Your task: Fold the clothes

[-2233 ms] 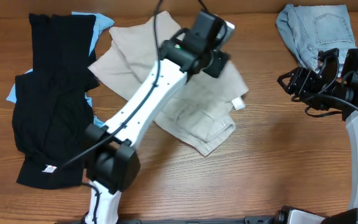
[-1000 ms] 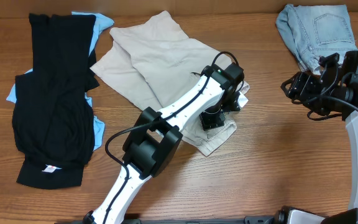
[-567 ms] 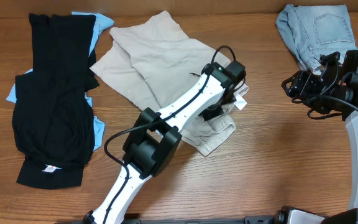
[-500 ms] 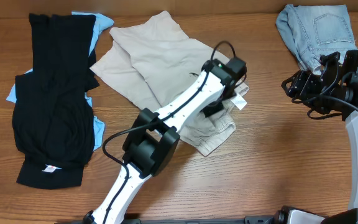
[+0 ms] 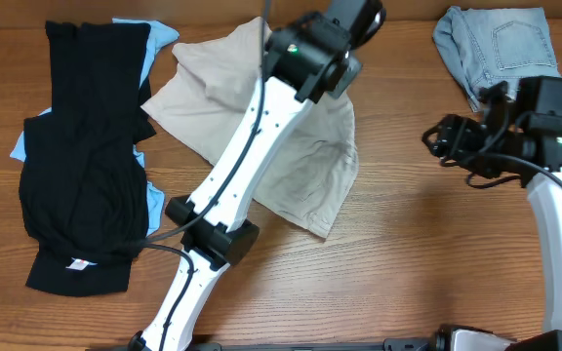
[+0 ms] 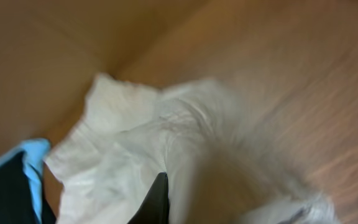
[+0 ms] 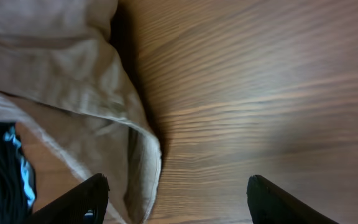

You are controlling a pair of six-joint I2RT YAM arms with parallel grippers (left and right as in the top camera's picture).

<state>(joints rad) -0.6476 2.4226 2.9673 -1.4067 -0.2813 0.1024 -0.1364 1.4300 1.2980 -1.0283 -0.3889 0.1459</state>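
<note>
While left jaws clamp lifted khaki shorts, right jaws spread, well apart.

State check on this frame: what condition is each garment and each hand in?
left hand: shut on khaki shorts
right hand: open, empty
khaki shorts: unfolded, one edge lifted
black garment: lying flat, not held
light-blue garment: mostly covered by black garment
denim shorts: folded, not held
</note>
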